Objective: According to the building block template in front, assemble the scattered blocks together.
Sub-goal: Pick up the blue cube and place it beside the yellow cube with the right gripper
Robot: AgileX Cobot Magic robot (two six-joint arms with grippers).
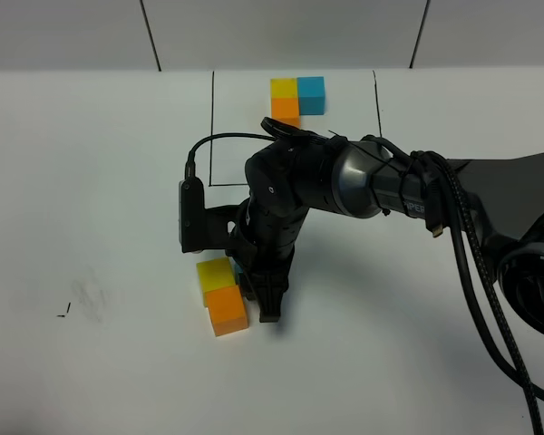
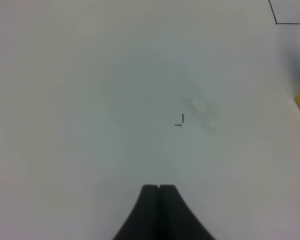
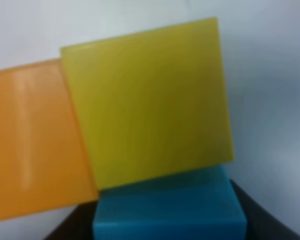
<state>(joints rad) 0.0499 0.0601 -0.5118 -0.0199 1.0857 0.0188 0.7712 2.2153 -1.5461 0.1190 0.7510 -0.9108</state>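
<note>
A: While the right arm [image 1: 344, 181] crosses the tabletop [image 1: 91, 163] and partly hides the framed template [image 1: 297, 96], where are the blocks?
B: Yellow [image 1: 215, 279] touches orange [image 1: 228, 309]; the right claw [image 1: 265, 294] grips blue [image 3: 170, 212] beside yellow.
A: Left claw [image 2: 158, 189]?
B: Closed, empty.
</note>
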